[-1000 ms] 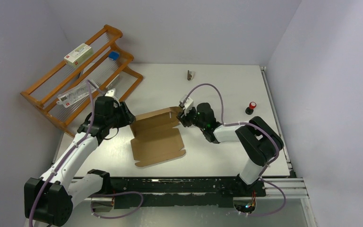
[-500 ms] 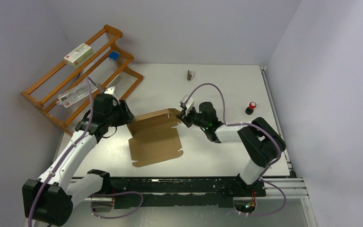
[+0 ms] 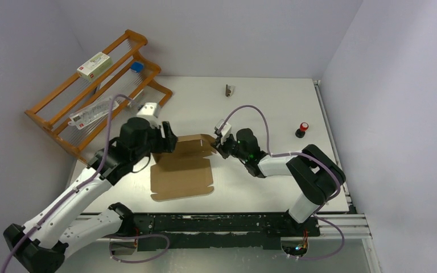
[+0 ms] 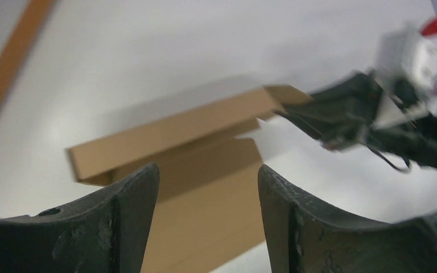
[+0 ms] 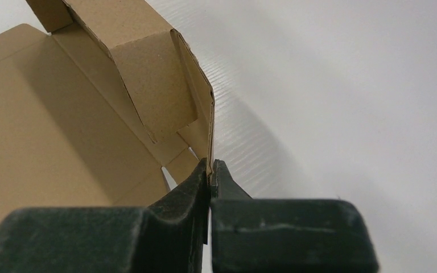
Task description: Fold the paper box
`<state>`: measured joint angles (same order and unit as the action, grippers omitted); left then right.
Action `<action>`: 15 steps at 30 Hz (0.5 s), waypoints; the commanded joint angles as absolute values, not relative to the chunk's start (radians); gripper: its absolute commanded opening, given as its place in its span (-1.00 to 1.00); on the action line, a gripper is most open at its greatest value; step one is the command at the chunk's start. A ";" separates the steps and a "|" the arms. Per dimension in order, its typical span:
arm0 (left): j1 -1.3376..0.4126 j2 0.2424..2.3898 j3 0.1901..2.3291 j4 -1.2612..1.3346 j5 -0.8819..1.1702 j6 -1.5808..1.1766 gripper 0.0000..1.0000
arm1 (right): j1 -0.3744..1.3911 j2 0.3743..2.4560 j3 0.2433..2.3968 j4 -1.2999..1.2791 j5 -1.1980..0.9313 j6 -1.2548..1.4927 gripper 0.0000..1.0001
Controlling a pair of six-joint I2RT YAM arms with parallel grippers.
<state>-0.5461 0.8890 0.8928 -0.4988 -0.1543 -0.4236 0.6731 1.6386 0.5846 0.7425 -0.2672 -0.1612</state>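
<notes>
Status | right gripper [image 5: 210,169] — clamped on paper box [image 5: 62,131] flap edge | left gripper [image 4: 207,187] — spread wide, empty

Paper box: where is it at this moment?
Top view: the paper box lies on the table, between the open left gripper at its rear-left corner and the right gripper shut on its raised rear-right flap.

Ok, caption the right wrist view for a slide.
The right jaws pinch the upright corner flap of the paper box.

Bright, even light; blurry left wrist view.
</notes>
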 commanded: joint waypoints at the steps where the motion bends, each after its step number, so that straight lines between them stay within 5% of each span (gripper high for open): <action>1: -0.736 0.883 0.868 -0.479 -0.310 -0.468 0.40 | 0.691 1.622 0.579 0.727 -0.202 -0.167 -0.97; 15: -1.236 1.088 0.685 -0.169 -0.746 -0.529 0.35 | 0.699 1.595 0.564 0.711 -0.181 -0.141 -0.95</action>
<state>-1.1793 1.0035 0.7448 -0.3290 -0.5587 -0.5236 0.6937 1.6070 0.5770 0.7250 -0.1940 -0.1486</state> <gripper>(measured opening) 0.678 0.036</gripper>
